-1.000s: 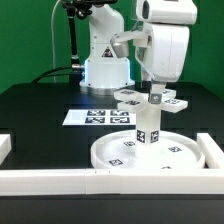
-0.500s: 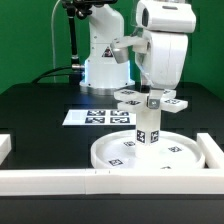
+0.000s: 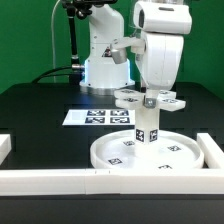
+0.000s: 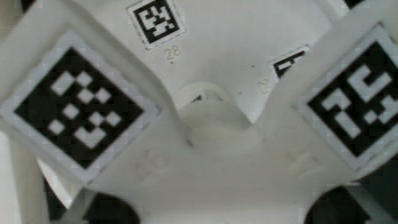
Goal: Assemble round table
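Observation:
The large round disc [image 3: 175,158] lies flat on the black table near the front. The short cylindrical leg [image 3: 146,125] stands upright on its middle. The four-lobed cross base [image 3: 128,97] sits level on top of the leg. My gripper [image 3: 150,96] comes straight down onto the hub of the cross base, and its fingers close on it. In the wrist view the cross base [image 4: 214,130] fills the picture, with tagged lobes on both sides of the hub. My fingertips do not show clearly there.
The marker board [image 3: 95,117] lies behind the disc on the exterior view's left. White border rails run along the front [image 3: 50,180], the right [image 3: 212,150] and the left edge [image 3: 4,146]. The arm's base [image 3: 105,65] stands at the back.
My hand has moved down slightly over the leg, and its fingers have closed on the cross base's hub. The disc and leg have shifted slightly to the exterior view's left.

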`<state>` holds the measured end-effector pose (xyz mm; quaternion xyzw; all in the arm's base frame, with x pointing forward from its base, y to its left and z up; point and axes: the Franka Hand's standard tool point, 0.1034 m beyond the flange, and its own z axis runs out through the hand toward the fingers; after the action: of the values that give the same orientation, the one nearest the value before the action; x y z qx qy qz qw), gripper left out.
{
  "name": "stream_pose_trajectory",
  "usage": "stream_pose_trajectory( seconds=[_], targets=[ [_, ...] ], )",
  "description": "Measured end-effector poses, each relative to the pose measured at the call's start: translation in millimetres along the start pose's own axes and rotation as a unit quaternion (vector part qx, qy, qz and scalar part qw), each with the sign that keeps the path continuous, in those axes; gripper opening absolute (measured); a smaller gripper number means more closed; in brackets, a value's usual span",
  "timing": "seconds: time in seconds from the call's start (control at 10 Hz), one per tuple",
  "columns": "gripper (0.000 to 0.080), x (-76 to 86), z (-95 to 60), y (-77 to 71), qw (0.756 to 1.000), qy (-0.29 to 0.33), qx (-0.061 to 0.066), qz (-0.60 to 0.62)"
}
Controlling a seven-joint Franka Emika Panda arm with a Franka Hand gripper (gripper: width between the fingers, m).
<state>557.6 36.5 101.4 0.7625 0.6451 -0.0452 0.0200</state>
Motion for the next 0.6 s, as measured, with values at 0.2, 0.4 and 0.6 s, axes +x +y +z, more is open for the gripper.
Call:
stream_pose_trajectory(
  seconds=[0.2,0.4,0.6],
  targets=[
    [0.0447,-5.4,0.8,-1.2,0.991,-0.004,0.038,0.129],
    [0.0448,-7.6,0.8,2.3,0.976,-0.001,0.041,0.213],
    [0.0449,-7.3,0.7,2.3,0.963,-0.003,0.041,0.265]
  ],
)
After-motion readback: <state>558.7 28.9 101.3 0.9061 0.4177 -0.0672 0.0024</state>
